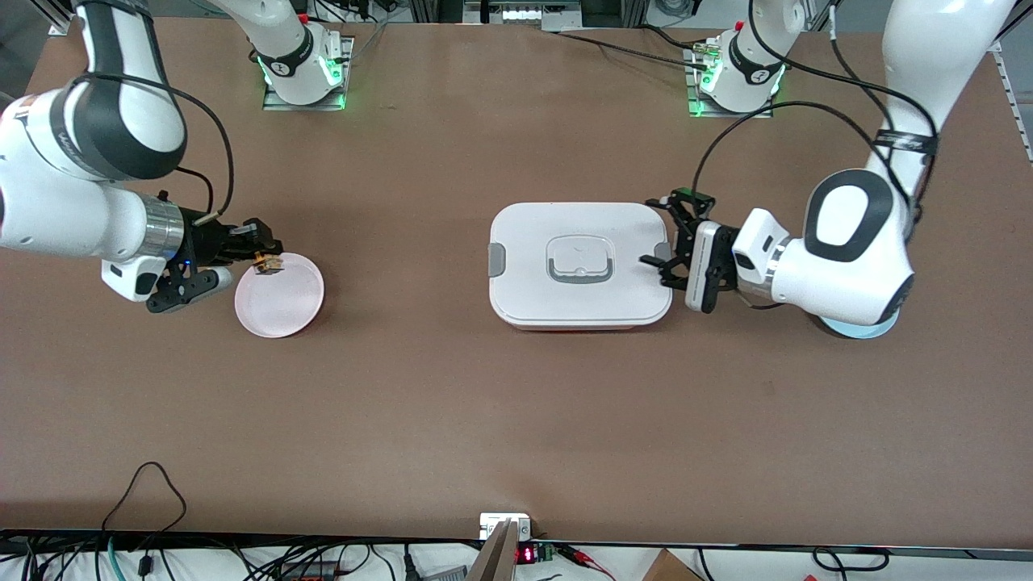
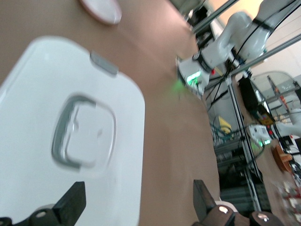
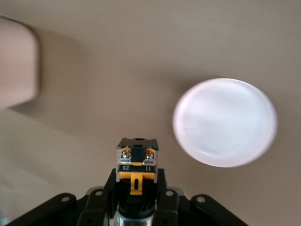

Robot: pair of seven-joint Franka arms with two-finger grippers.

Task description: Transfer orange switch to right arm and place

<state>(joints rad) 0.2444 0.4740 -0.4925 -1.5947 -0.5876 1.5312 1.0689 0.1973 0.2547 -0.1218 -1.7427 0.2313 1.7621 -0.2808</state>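
My right gripper is shut on the orange switch, a small orange-and-black part, and holds it over the rim of the pink plate at the right arm's end of the table. In the right wrist view the switch stands between the black fingers of that gripper, and the plate lies beside it. My left gripper is open and empty at the edge of the white lidded box. In the left wrist view it spans the box's edge.
The white box has grey clips and a grey handle and sits mid-table. A light blue plate shows under the left arm's elbow. The pink plate shows small in the left wrist view. Bare brown table lies nearer the front camera.
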